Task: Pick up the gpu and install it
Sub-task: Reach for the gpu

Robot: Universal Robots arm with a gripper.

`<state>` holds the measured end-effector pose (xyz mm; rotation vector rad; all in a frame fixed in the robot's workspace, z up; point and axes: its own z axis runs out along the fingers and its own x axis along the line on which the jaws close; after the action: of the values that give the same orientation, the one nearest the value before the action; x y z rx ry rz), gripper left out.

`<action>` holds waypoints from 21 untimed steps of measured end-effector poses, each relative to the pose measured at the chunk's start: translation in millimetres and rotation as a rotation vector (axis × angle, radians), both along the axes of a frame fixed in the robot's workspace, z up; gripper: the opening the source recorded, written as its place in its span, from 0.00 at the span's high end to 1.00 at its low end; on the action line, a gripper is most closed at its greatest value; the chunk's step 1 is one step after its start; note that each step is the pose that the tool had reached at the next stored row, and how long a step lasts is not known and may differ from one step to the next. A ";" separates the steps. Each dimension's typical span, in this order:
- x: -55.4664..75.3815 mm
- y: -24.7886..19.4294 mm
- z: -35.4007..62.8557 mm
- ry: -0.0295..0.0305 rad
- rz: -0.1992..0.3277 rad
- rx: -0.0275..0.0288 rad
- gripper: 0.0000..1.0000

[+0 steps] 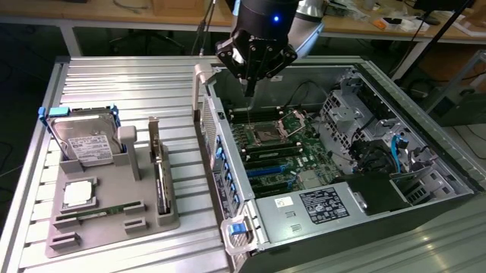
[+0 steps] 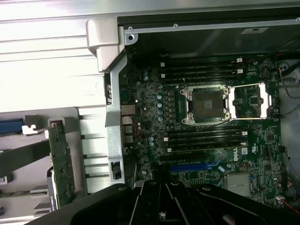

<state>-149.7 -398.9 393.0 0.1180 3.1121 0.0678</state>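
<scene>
Gpu (image 1: 160,182): stood on edge in a slot of the grey tray (image 1: 106,230), bracket at the end farther from the exterior camera, free of any grip. Sat on the exterior view's left of the case (image 1: 425,187), near its wall, with the drive (image 1: 83,139) upright in the same tray, further to that left. From the wrist, gpu (image 2: 61,165) seen as a green strip outside the case wall. Gripper (image 1: 249,90): hung over the open case, above the board (image 1: 266,145), by the memory slots (image 1: 258,118) near the socket (image 1: 272,135), well apart from the gpu. Jaws drawn together, nothing held between them. From the wrist, gripper (image 2: 161,180) looked down on the board, with the blue slots (image 2: 197,167) nearest it. Ribbed table (image 1: 114,85) under tray and case alike.
</scene>
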 end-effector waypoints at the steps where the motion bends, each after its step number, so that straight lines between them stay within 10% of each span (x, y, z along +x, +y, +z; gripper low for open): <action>1: -0.6 0.0 0.0 0.0000 0.000 0.0000 0.89; 21: -17.6 0.0 -0.3 0.0000 0.000 0.0000 0.89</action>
<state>-167.3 -398.9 392.7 0.1181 3.1121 0.0678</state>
